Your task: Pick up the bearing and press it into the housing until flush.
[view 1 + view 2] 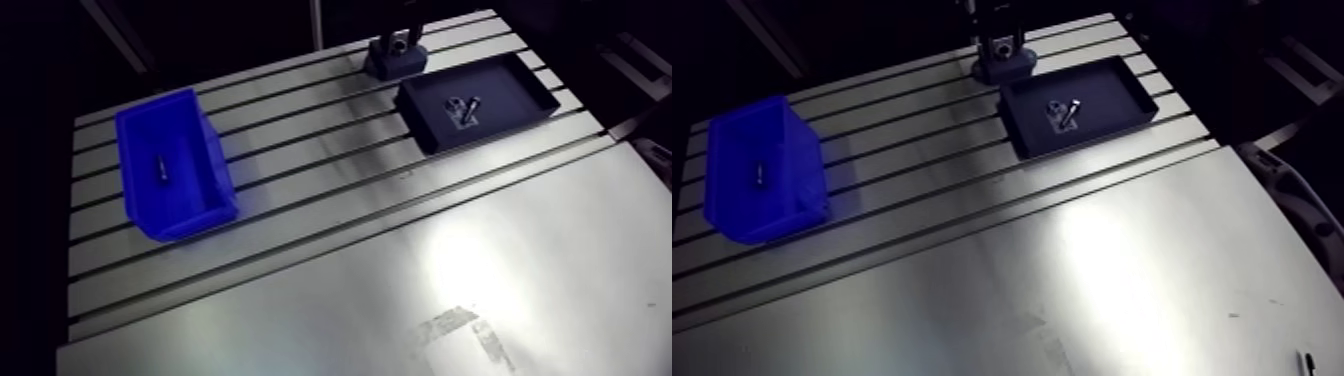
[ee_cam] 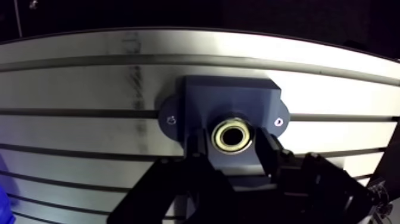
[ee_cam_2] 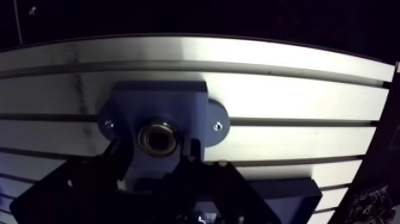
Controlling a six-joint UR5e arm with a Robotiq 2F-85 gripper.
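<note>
Closely seen in the wrist view, the gripper (image 2: 233, 154) hangs right over the dark blue housing (image 2: 232, 95) on the slotted table (image 2: 71, 131); the bearing (image 2: 233, 136) sits in the housing's round bore, directly beneath the gripper; whether the gripper grasps it cannot be told; in the arm view, a black tray (image 1: 510, 90) lies just beside the housing; a blue bin (image 1: 215, 200) stands well apart.

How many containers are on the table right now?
2. The blue bin stands alone, away from the housing; the black tray lies next to the housing. None seems hidden.
</note>
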